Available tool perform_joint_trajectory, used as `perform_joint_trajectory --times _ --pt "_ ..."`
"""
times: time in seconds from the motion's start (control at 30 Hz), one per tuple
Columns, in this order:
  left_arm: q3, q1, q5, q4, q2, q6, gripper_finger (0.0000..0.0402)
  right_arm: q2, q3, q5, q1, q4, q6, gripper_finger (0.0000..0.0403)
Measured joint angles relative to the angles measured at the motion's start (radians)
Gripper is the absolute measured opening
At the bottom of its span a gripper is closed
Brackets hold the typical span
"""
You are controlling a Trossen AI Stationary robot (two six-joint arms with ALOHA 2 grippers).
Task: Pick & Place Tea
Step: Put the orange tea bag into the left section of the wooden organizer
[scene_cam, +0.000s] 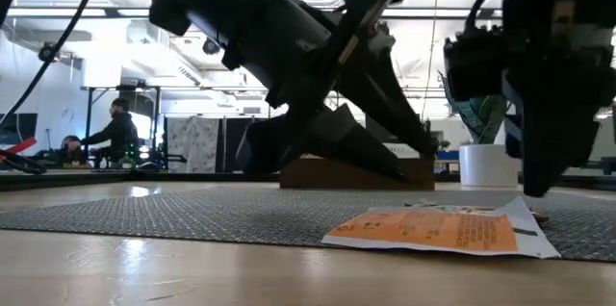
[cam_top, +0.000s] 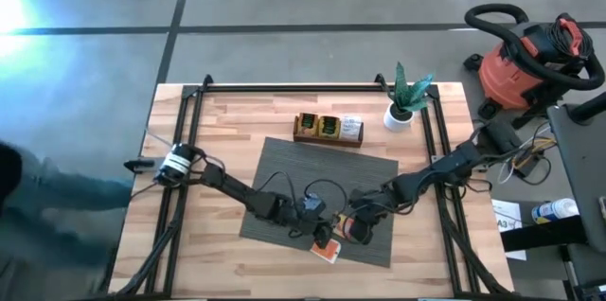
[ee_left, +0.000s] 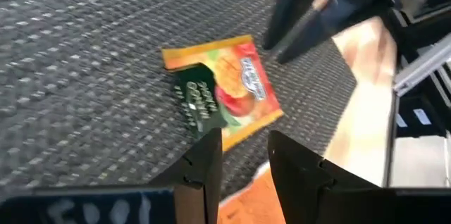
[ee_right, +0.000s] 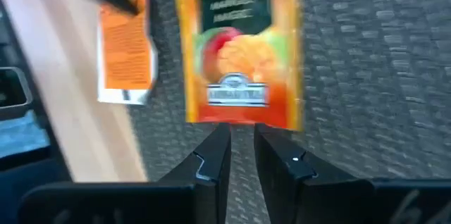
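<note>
Orange-and-white sachet [cam_top: 325, 252] lies flat at the near edge of the grey mat [cam_top: 284, 173], overhanging onto the wooden table [cam_top: 218, 121]. Just beside it, a mango tea sachet [ee_right: 239, 58] lies on the mat; the right gripper [ee_right: 239, 155] is at its edge, fingers narrowly apart, hold unclear. The left gripper [ee_left: 243, 157] hovers close, fingers spread. Near the far edge stands a wooden tray [cam_top: 327, 129] with more tea, beside a potted plant [cam_top: 405, 102].
</note>
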Motion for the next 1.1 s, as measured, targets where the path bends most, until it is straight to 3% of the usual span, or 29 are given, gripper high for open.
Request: perform_joint_trajectory --times 0.37,0.73,0.97,1.1 --pt "-0.017 0.06 -0.002 0.01 0.002 0.028 0.011 0.109 0.045 -0.055 0.003 0.108 -0.005 0.0063" --pt "-0.016 0.088 0.0 -0.006 0.002 0.052 0.011 0.175 0.157 -0.048 0.0 0.136 -0.133 0.0063" --pt "-0.015 0.028 -0.021 -0.02 -0.018 -0.003 0.011 0.118 0.148 -0.034 0.0 0.061 -0.153 0.0063" --pt "-0.015 -0.053 -0.128 0.014 -0.022 -0.018 0.011 0.073 0.111 0.025 0.001 -0.011 -0.178 0.0063"
